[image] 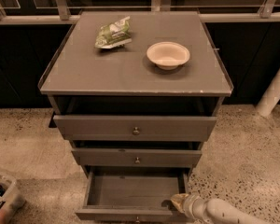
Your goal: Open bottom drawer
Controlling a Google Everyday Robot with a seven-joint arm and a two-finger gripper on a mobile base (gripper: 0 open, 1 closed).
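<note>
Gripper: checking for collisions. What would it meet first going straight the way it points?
The gripper, at the front right corner of the open bottom drawer, points left. Straight on, it would probably slant down into the drawer's grey inside and meet its floor first; depth is unclear.

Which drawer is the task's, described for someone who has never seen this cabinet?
Find the grey three-drawer cabinet with a pale round bowl on top, then go to the lowest drawer. This grey bottom drawer is the only one pulled out far enough to show its plain grey inside, and the robot's gripper sits at its front right corner.
</note>
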